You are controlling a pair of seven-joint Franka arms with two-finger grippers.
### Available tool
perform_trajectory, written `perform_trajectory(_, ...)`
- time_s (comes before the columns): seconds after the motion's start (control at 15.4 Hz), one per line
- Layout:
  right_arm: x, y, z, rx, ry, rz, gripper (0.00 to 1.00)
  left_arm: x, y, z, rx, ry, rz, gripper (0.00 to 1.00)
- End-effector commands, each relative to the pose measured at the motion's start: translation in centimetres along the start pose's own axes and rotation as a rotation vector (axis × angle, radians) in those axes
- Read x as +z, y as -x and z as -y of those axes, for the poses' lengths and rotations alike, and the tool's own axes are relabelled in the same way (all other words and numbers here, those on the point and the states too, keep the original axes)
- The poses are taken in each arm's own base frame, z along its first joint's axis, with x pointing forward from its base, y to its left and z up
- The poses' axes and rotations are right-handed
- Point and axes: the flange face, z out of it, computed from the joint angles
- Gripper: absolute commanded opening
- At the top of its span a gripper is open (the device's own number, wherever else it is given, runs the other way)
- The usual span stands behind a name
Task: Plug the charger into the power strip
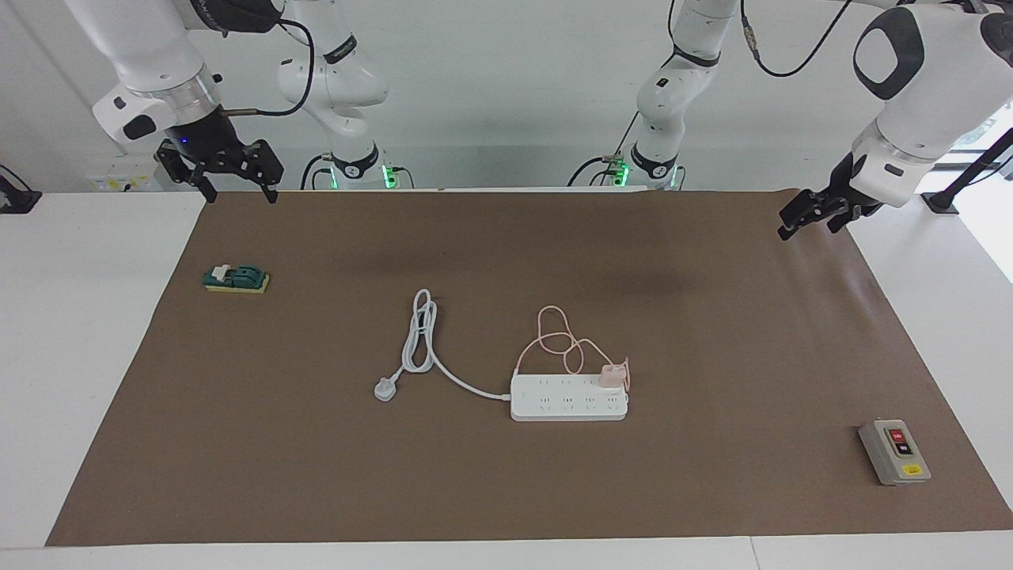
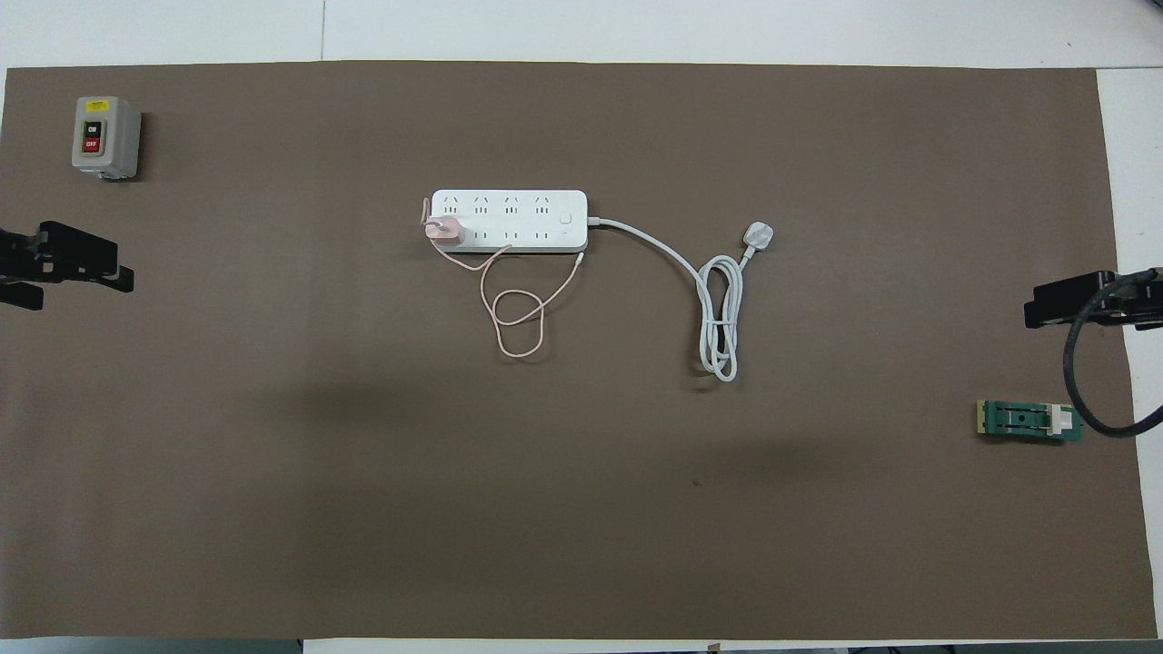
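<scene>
Grippers are both held up in the air with fingers spread and nothing gripped. The left gripper [image 1: 815,215] is raised over the mat's [image 1: 316,475] edge at the left arm's end of the table, and the right gripper [image 1: 229,174] is raised over the mat's edge at the right arm's end, where that arm waits. The charger [image 1: 611,375] is seen well apart from both, between them and closer to the left gripper. It is seated in an end outlet of the power strip [image 1: 568,398]. A small pale pink cube is shown, with its thin pink cable [image 1: 558,336] looped on the mat beside the long white strip.
</scene>
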Motion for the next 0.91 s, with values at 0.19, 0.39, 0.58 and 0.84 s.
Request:
perform_trajectory(0.19, -0.2, 0.3, -0.1, 0.015, 0.010, 0.010, 1.00, 0.8, 1.7, 0.7, -0.024, -0.102, 0.030, 1.00)
perform_trajectory(0.39, -0.2, 0.3, -0.1, 0.014, 0.010, 0.010, 1.00, 0.9, 0.4, 0.1, 0.006, -0.081, 0.040, 1.00)
perform_trajectory(0.58, -0.2, 0.3, -0.1, 0.015, 0.010, 0.010, 1.00, 1.2, -0.5, 0.0, 0.018, -0.058, 0.058, 1.00)
perform_trajectory(0.84, -0.2, 0.3, -0.1, 0.014, 0.010, 0.010, 1.00, -1.1, -1.2, 3.5, -0.056, -0.038, 0.038, 1.00)
